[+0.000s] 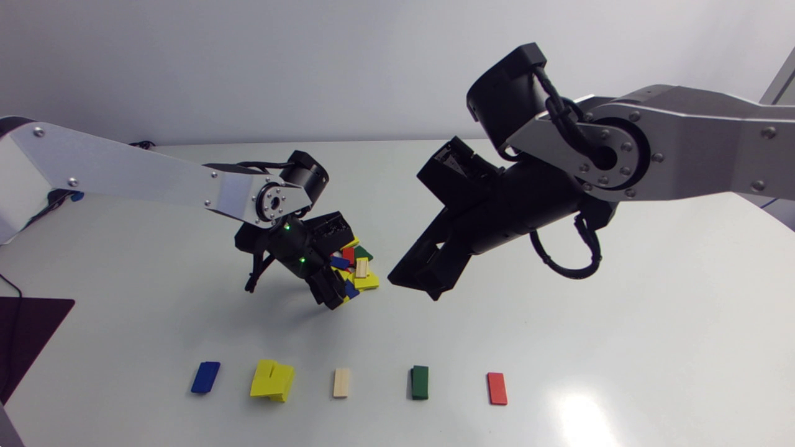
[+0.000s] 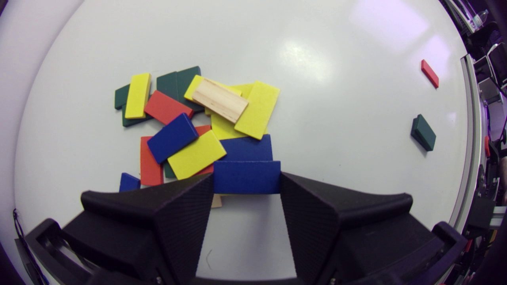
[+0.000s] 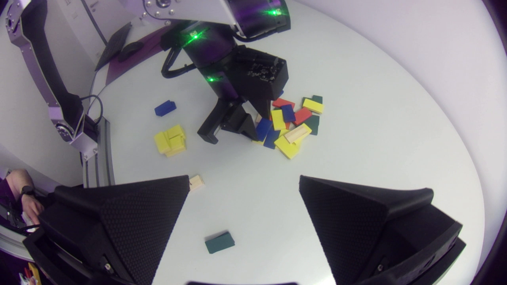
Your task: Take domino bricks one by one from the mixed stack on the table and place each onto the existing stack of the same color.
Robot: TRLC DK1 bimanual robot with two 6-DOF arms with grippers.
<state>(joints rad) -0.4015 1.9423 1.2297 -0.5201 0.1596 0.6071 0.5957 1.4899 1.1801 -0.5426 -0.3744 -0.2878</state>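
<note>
Left wrist view: the left gripper (image 2: pixel 246 183) is closed on a blue brick (image 2: pixel 245 173) at the mixed stack's (image 2: pixel 206 118) edge, near the table's (image 2: pixel 336 99) middle; the right gripper (image 3: pixel 243 179) hangs wide open, empty, nearby.

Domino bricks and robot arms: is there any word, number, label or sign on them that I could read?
Nothing readable in any view.
The mixed stack and the blue domino brick held in the left gripper: plain coloured faces, no dots, numbers or print.
The black module on the left arm's wrist: a few tiny pale marks, too small to read.
</note>
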